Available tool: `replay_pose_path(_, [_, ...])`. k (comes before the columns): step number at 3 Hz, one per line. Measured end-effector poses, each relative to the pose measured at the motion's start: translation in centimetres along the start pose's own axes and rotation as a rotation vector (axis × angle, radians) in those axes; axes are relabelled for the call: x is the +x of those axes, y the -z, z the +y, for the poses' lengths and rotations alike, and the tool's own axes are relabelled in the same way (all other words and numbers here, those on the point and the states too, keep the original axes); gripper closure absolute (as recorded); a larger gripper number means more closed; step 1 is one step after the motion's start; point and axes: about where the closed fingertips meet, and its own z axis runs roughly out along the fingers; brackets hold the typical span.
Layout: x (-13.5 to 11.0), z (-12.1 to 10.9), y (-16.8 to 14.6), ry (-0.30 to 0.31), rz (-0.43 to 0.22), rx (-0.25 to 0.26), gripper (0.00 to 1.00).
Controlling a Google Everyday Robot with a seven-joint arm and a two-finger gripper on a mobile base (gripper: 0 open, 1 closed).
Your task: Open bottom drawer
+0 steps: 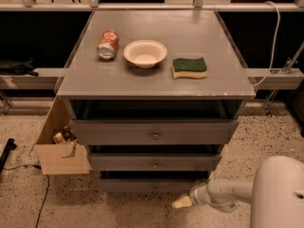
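The tool [182,202] sits low near the floor at the end of the pale arm, at about five o'clock from the cabinet. Its cream tip points toward nine o'clock. Whether it is apart or together I cannot tell from here. It holds nothing that I can see.

Just up from it, toward eleven o'clock, is the bottom drawer [142,185]. This is the lowest and shallowest of the three grey fronts, and it looks shut or barely out. I cannot make out its knob in the shadow. The tip is close to the drawer's right end but does not look to be touching it.

To my eye the reach is not finished. The tool would do best to slide toward nine o'clock until it is level with the centre of the front, where the middle drawer [199,162] and the top drawer [114,133] carry their knobs. It should close there, then pull straight out toward six o'clock. A skewed pull might bind the drawer.

On the counter [213,37], well above, rest a soda can [108,44], a bowl [145,52] and a sponge [189,67]. An open cardboard box [61,156] stands at nine o'clock.
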Motion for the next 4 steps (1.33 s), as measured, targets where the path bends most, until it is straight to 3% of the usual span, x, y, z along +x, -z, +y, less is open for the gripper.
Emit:
replay_pose_path(1, [-1.2, 0.5, 0.1, 0.045, 0.014, 0.01, 0.0])
replay_pose_path(3, [-4.1, 1.1, -1.3, 0.205, 0.05, 0.044, 0.0])
replay_pose_path(4, [-4.1, 1.1, -1.3, 0.205, 0.051, 0.044, 0.0])
